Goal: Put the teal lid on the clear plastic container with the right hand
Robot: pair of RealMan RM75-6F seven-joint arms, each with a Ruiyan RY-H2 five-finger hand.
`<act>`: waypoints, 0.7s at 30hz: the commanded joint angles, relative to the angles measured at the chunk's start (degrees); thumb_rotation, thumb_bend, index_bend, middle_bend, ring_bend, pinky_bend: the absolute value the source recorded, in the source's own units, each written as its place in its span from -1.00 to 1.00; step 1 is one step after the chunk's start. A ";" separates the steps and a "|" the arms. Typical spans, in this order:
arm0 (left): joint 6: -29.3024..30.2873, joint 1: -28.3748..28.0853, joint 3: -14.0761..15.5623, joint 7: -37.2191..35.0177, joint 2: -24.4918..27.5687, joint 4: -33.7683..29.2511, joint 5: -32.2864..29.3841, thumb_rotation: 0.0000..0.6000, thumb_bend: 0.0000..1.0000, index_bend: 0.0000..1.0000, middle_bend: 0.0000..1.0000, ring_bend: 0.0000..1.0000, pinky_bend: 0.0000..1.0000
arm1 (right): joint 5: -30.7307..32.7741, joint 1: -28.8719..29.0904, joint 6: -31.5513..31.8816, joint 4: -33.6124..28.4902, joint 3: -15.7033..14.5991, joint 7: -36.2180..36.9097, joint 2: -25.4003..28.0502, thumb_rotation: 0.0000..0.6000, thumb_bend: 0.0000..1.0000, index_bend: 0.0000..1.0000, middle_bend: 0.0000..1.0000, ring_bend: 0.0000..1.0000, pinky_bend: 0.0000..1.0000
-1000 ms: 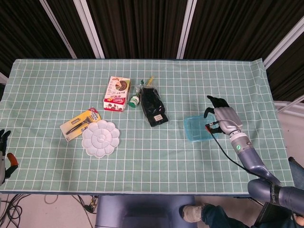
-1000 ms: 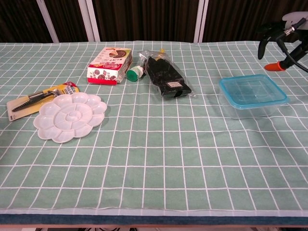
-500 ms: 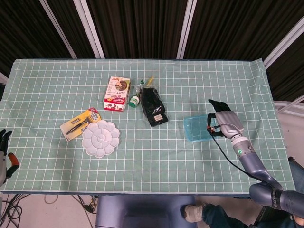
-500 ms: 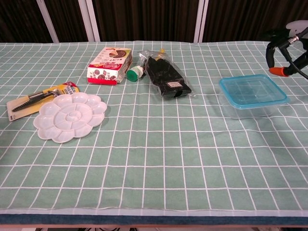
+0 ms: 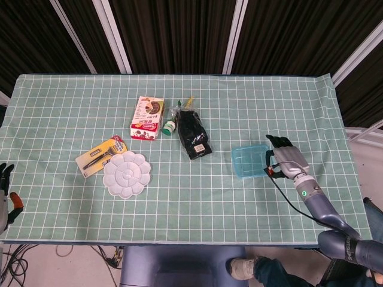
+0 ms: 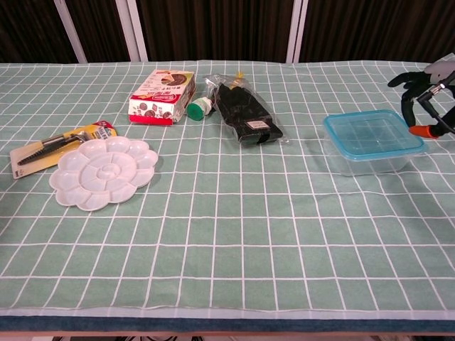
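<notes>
Two hands to account for, one at each side. Nearest of all, low at the left edge and off the surface [image 6: 227,270]: left hand [image 5: 5,182], idle and well apart from everything, too little of it shown to tell how its fingers lie.

Next out, on the left of the green checked cloth: white flower-shaped palette [image 6: 104,172], with a yellow carded tool pack [image 6: 60,144] just beside it on its far left. Neither part of the job.

Further in, on the right: clear plastic container [image 6: 370,162], upright, with the teal lid [image 6: 372,133] already lying flat across its top, face up and level, rim matching rim all round as far as can be seen. Nearly square in outline, so no strong long axis; if anything a little wider left to right, and turned slightly against the cloth's grid in the head view. Whether pressed fully home, impossible to judge from here.

Just beside its right edge: right hand [image 5: 288,158], fingers spread and curved downward, gripping nothing, apparently clear of the lid. Probably kept that close for a last press or a check.

Farthest back, centre-left: snack box [image 6: 162,96], green-capped bottle [image 6: 200,109] and black packet [image 6: 250,117], bunched together, well apart from the container.
</notes>
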 commanded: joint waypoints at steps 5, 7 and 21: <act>0.04 -0.02 0.03 0.11 -0.15 0.16 -0.05 1.00 0.54 -0.92 -1.00 -1.00 -1.00 | -0.79 -0.26 -1.29 1.55 -0.60 0.36 -0.26 1.00 0.04 0.18 -0.88 -1.00 -1.00; 0.06 -0.03 0.05 0.18 -0.19 0.21 -0.04 1.00 0.54 -0.92 -1.00 -1.00 -1.00 | -0.82 -0.31 -1.65 1.88 -0.67 0.61 -0.43 1.00 0.04 0.18 -0.88 -1.00 -1.00; 0.11 -0.04 0.03 0.23 -0.25 0.33 -0.19 1.00 0.53 -0.92 -1.00 -1.00 -1.00 | -0.35 0.03 -3.39 5.57 -0.02 1.46 -3.57 1.00 0.04 0.18 -0.88 -1.00 -1.00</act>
